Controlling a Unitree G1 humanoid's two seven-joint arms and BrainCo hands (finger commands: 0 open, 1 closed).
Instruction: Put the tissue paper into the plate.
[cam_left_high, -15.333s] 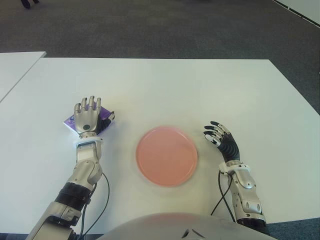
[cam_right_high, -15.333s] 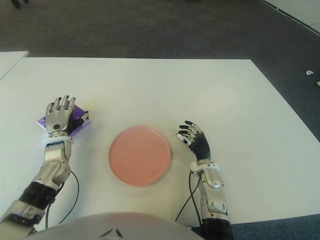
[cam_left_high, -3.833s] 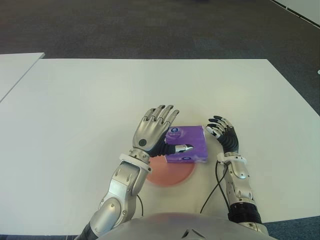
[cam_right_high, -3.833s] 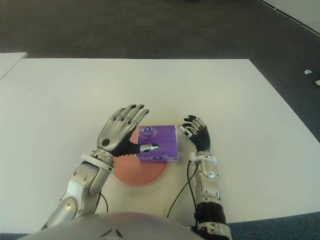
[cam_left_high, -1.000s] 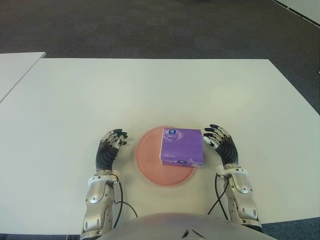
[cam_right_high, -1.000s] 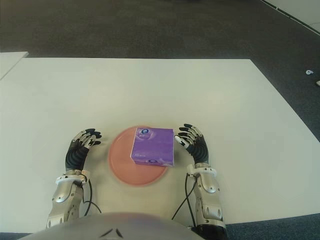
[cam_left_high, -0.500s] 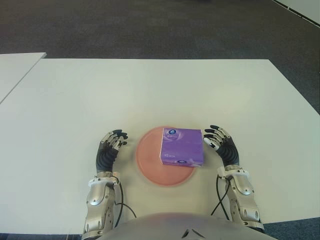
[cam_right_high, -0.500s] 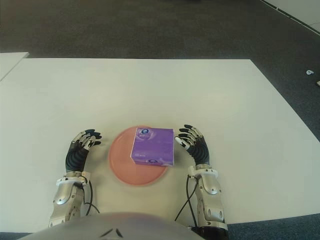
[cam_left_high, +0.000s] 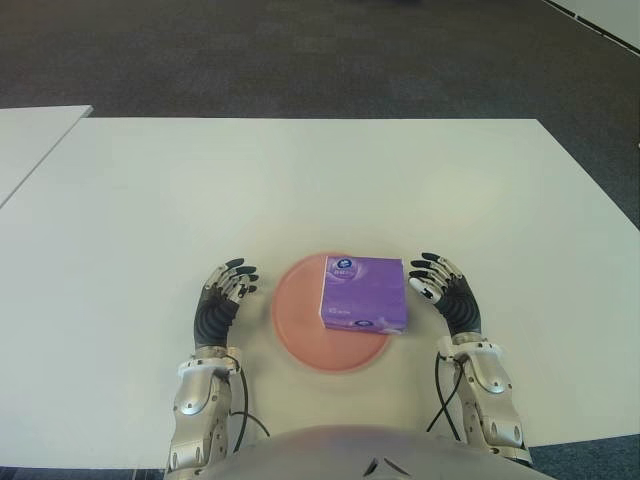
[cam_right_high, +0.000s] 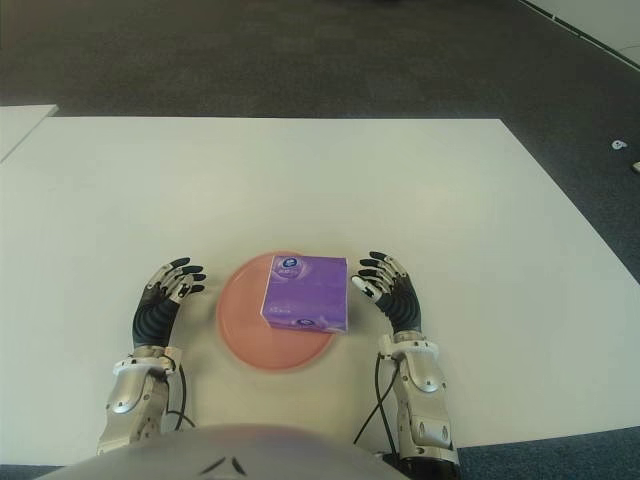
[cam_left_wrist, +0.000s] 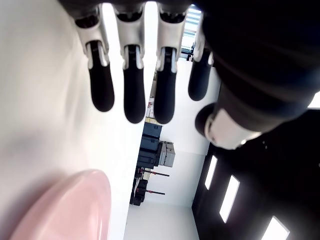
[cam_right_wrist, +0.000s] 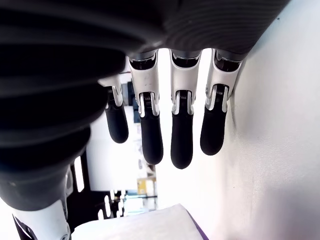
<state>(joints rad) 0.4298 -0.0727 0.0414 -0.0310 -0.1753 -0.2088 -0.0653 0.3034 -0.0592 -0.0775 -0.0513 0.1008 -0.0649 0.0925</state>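
Note:
A purple tissue pack (cam_left_high: 363, 293) lies on the right part of the pink plate (cam_left_high: 303, 325), its right edge overhanging the rim a little. My left hand (cam_left_high: 221, 296) is on the table just left of the plate, fingers relaxed and holding nothing; the plate's rim (cam_left_wrist: 70, 205) shows in the left wrist view. My right hand (cam_left_high: 444, 294) is just right of the tissue pack, fingers spread and empty. A corner of the pack (cam_right_wrist: 165, 225) shows in the right wrist view.
The white table (cam_left_high: 300, 190) stretches wide beyond the plate. A second white table (cam_left_high: 30, 130) stands at the far left. Dark carpet lies behind the table's far edge.
The tissue pack, once under my left hand at the table's left, now lies in the plate. My left hand has let it go and drawn back beside the plate.

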